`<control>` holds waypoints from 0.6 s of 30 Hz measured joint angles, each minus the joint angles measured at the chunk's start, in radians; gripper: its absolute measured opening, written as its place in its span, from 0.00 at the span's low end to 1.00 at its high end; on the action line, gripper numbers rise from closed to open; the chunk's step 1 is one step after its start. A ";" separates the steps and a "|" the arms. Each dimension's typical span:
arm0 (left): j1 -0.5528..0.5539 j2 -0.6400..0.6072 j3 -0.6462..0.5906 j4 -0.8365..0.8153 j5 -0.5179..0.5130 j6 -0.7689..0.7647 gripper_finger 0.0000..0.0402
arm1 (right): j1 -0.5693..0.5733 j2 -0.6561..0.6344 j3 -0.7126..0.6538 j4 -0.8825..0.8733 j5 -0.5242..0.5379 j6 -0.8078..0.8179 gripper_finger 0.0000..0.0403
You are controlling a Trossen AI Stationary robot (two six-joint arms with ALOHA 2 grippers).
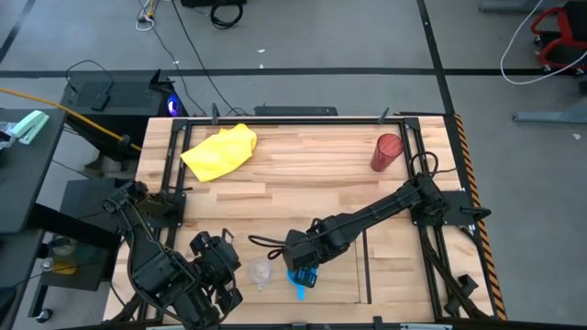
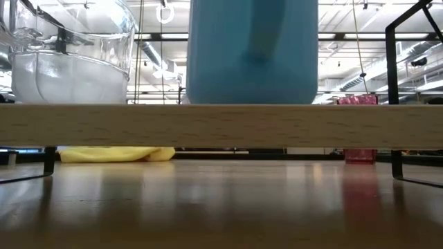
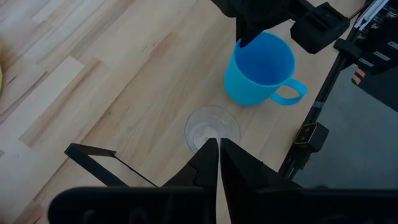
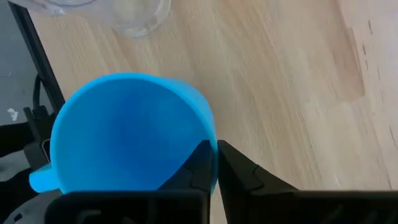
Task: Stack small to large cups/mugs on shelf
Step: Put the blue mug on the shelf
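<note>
The tiny clear cup (image 1: 261,272) and the bright blue mug (image 1: 301,278) stand side by side on the shelf's wood plank (image 2: 221,126), near the table's near edge. My left gripper (image 3: 219,146) is shut in the air, well above the clear cup. My right gripper (image 4: 216,152) is shut on the blue mug's (image 4: 124,137) rim. The dark red tumbler (image 1: 387,151) stands upright on the table at the far right, untouched. My left gripper has its shut fingertips (image 3: 211,155) high above the clear cup, slanting down from the table's left. The fingers don't touch the cup. The cup stands upright on the plank. My right gripper pinches the blue mug's rim wall (image 4: 208,134), one finger inside the mug and one outside, on the side away from the handle (image 4: 43,179). The fingers come slanting down from the table's far right. The mug stands upright with its base on the plank.
A yellow cloth (image 1: 220,151) lies at the far left of the table. The shelf's thin dark uprights (image 2: 398,104) and rails (image 1: 367,270) stand around the cups. Black frame rails (image 1: 174,174) run along the table's sides.
</note>
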 joint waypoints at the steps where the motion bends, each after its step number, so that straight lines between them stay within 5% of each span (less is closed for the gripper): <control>1: -0.001 0.000 0.000 0.000 0.000 0.000 0.06 | 0.000 0.000 0.000 0.000 0.000 -0.001 0.08; 18: -0.001 0.000 0.000 0.000 0.000 0.000 0.07 | -0.003 -0.001 0.000 0.002 0.000 -0.027 0.16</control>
